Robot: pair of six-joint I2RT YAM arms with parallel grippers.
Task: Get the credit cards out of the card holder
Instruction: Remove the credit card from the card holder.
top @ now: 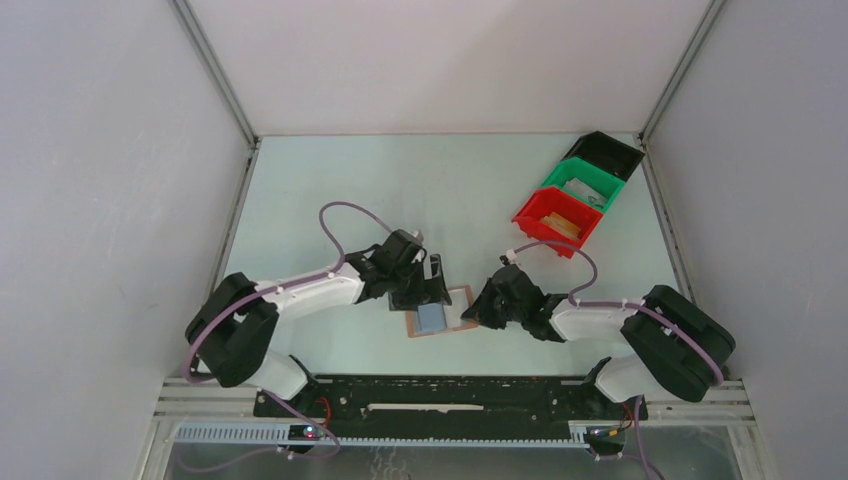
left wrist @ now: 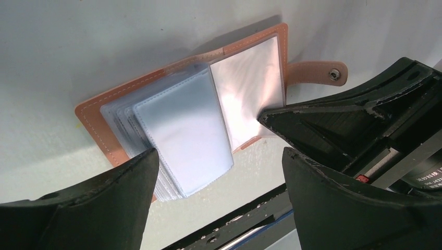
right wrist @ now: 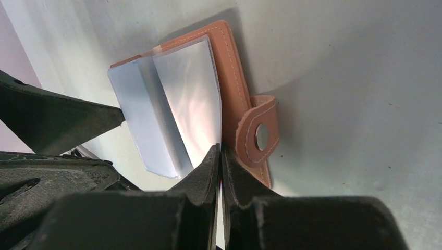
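Note:
The card holder (top: 462, 297) lies open on the table between my two grippers, a brown leather wallet (left wrist: 96, 117) with a fan of clear, pale blue-grey sleeves (left wrist: 182, 130) and a strap tab (left wrist: 318, 73). No tan or black credit card shows; I cannot tell what the sleeves hold. My left gripper (top: 425, 285) is open, its fingers (left wrist: 120, 187) spread over the wallet's far edge. My right gripper (top: 478, 312) is shut, pinching the wallet's edge (right wrist: 232, 78) beside the strap tab (right wrist: 260, 135). Its tip also shows in the left wrist view (left wrist: 273, 117).
A red bin (top: 556, 220), a green bin (top: 585, 185) and a black bin (top: 607, 153) stand in a row at the back right. The black mounting rail (top: 450, 395) runs along the table's near edge. White walls close in three sides.

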